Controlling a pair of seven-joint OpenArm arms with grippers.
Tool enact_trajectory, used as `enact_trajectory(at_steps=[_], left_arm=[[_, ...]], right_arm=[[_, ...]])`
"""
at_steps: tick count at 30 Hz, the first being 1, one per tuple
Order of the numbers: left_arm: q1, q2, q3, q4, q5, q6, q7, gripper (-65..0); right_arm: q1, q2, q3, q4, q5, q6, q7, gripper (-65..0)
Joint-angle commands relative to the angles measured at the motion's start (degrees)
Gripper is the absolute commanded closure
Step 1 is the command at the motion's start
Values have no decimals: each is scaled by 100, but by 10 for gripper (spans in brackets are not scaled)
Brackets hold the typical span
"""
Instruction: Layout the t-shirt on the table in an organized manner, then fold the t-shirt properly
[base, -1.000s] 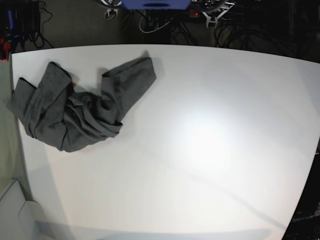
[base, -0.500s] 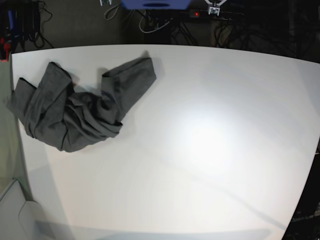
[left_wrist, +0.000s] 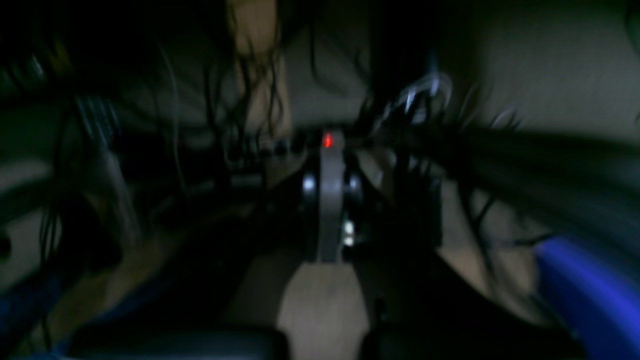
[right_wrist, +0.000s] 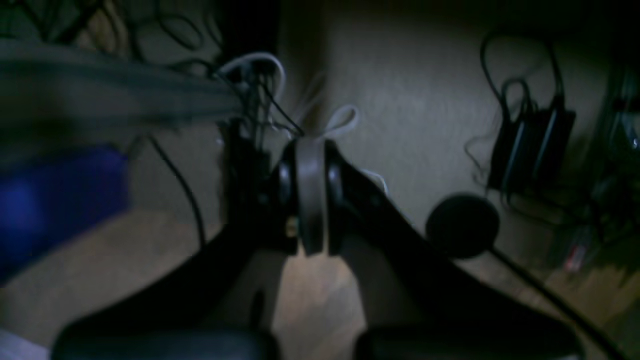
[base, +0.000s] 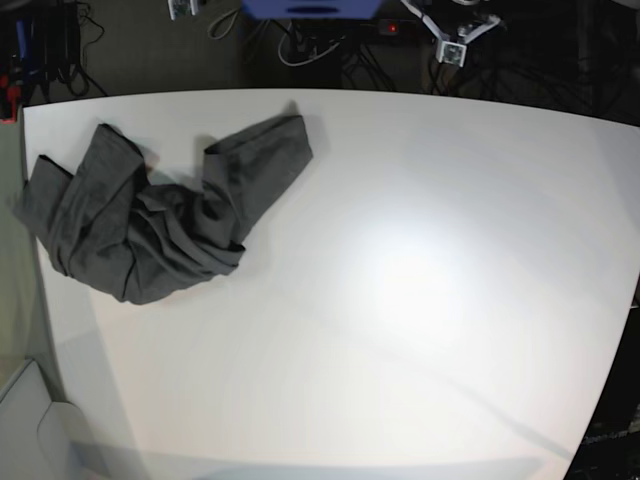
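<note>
The dark grey t-shirt (base: 150, 220) lies crumpled in a wrinkled heap at the far left of the white table (base: 400, 300), one part stretching toward the far edge. My left gripper (base: 455, 48) hangs beyond the table's far edge at the upper right, well away from the cloth. At the top edge, upper left, only a bit of my right gripper (base: 181, 8) shows. In the left wrist view the left gripper (left_wrist: 330, 150) is shut and empty over the floor. The right gripper (right_wrist: 310, 150) is shut and empty too.
Behind the table a dark floor holds tangled cables (base: 320, 50) and a blue object (base: 310, 8). A power brick (right_wrist: 530, 145) and a round black foot (right_wrist: 462, 225) lie on the floor. A pale grey surface (base: 25, 420) sits off the table's near left corner.
The t-shirt has not moved. At the top edge, my left gripper has shifted right and down into view, and my right gripper has shifted left.
</note>
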Motion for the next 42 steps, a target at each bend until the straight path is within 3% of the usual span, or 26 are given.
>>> enact_trajectory(at_steps=[1,7,14,25,28,31,38,42], left_arm=[[233,-50,-10,264,19,9,-10,-2],[751,-50,-10,1327,19,9,16,-2],[1173,-59,-10,2171,19,9,16,-2],[1393,-59,-414,2945,10,9,16,-2],[1376,-50,-449,3015,-122,9,16,-2],[1376,-76,-449,3042,-676,9,16,-3],[1340,-797,-449,3042,-2118,36,16,-4],[1173,-1166,-449,3033,-2707,53,16,-4]], right_arm=[[-195,49,31,358,14,8,-23,0],[-556,75,31,1668,14,8,-595,0],[-916,163,110,2608,14,8,-718,0],[-864,154,1148,3224,14,26,-718,0],[-661,102,1359,3224,23,474,-744,0],[-371,-224,1807,3250,225,1010,-859,-18],[525,-443,3170,3241,726,2575,-1579,-134],[1211,-426,3618,3224,700,3366,-2239,-150]])
